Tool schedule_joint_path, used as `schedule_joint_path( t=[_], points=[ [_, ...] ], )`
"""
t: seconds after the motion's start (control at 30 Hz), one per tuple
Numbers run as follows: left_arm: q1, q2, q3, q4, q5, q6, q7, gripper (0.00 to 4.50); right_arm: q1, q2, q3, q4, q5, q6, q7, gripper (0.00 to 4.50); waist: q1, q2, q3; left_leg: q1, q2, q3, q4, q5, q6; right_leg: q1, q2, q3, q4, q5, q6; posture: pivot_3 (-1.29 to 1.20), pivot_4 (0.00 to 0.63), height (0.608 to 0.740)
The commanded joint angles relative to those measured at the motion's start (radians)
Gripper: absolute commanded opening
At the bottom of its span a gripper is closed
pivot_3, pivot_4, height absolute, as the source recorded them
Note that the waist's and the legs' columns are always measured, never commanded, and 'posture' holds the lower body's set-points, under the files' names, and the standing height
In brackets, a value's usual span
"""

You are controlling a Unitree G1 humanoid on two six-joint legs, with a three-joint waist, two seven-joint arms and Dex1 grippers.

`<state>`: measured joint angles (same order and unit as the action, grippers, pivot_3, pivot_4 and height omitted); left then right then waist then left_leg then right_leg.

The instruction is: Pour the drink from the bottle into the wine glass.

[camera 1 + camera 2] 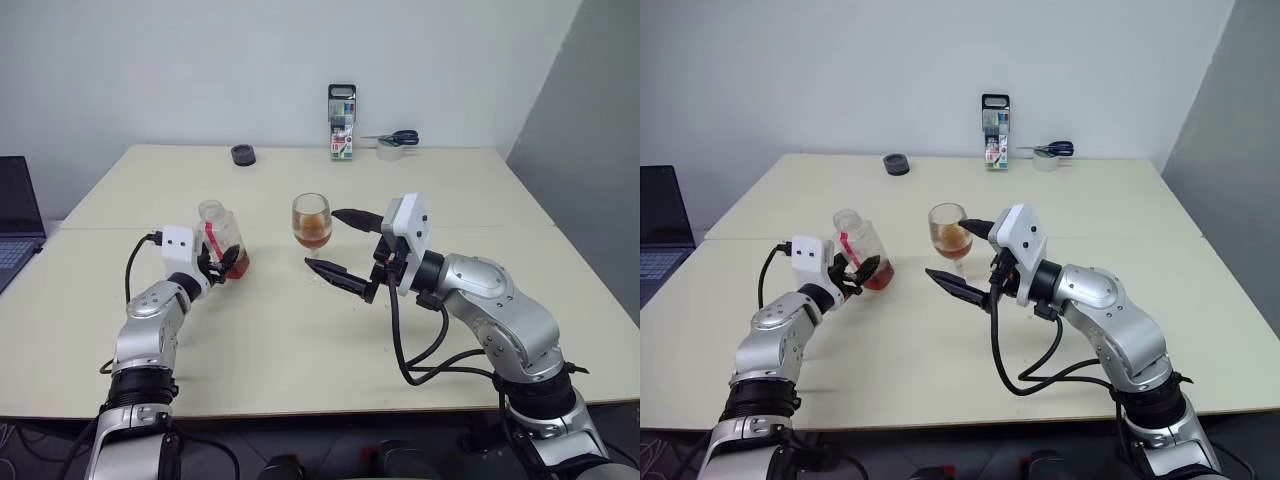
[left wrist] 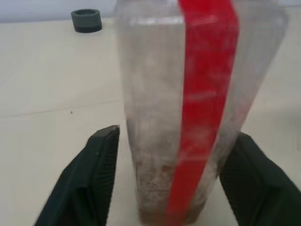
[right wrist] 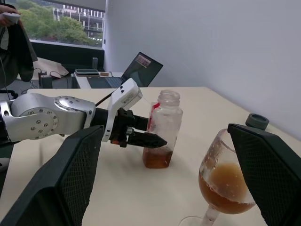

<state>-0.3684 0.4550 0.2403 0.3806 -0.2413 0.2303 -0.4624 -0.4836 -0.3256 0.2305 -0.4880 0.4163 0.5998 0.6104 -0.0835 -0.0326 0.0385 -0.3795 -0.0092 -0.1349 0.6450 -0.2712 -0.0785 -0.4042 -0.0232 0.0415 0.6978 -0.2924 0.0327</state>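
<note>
A pale table (image 1: 300, 330) is filling most of the room, a seam running across it. A plain white wall (image 1: 200, 70) is rising behind its far edge, and a grey wall (image 1: 590, 150) is angling in on the right. A laptop (image 1: 15, 225) is sitting open at the left. A window (image 3: 61, 26) is letting in daylight, showing green trees and buildings outside, with a cluttered desk (image 3: 89, 77) standing below it.
</note>
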Motion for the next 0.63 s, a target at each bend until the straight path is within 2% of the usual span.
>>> schedule_joint_path(
  t=[0.03, 0.07, 0.3, 0.43, 0.63],
  points=[
    [0.000, 0.010, 0.012, -0.016, -0.005, -0.033, -0.009, 4.37, -0.006, -0.002, -0.006, -0.043, 0.013, 0.001, 0.003, 4.50, 0.000, 0.000, 0.000, 0.000, 0.000, 0.000, 0.000, 0.000, 0.000, 0.000, 0.000, 0.000, 0.000, 0.000, 0.000, 0.00, 0.000, 0.740],
    [0.004, 0.014, 0.009, -0.019, -0.001, -0.042, -0.014, 4.47, -0.006, -0.003, -0.006, -0.044, 0.014, 0.002, 0.003, 4.50, 0.001, 0.000, 0.000, 0.000, 0.000, 0.000, 0.000, 0.000, 0.000, 0.000, 0.000, 0.000, 0.000, 0.000, 0.000, 0.00, 0.000, 0.740],
    [0.079, 0.030, -0.002, -0.125, 0.049, -0.063, 0.028, 4.47, 0.030, -0.012, -0.019, -0.048, 0.007, -0.006, -0.004, 4.50, 0.000, 0.000, -0.004, 0.000, 0.000, 0.000, 0.000, 0.000, 0.000, 0.000, 0.000, 0.000, 0.000, 0.000, 0.000, 0.00, 0.000, 0.740],
    [0.167, 0.009, 0.029, -0.268, 0.059, -0.030, 0.115, 4.47, 0.158, -0.009, -0.074, -0.021, -0.025, -0.070, -0.053, 4.50, 0.002, 0.000, -0.008, 0.000, 0.000, 0.000, -0.001, 0.000, 0.000, 0.001, 0.000, 0.001, -0.001, 0.000, 0.000, 0.00, 0.000, 0.740],
    [0.267, -0.008, 0.036, -0.416, 0.024, -0.047, 0.105, 4.47, 0.339, 0.071, -0.099, 0.064, -0.087, -0.227, -0.140, 4.50, 0.006, 0.000, -0.011, 0.001, 0.000, 0.001, -0.001, -0.002, 0.004, 0.002, 0.000, 0.001, 0.000, 0.000, 0.000, 0.00, 0.000, 0.740]
  ],
)
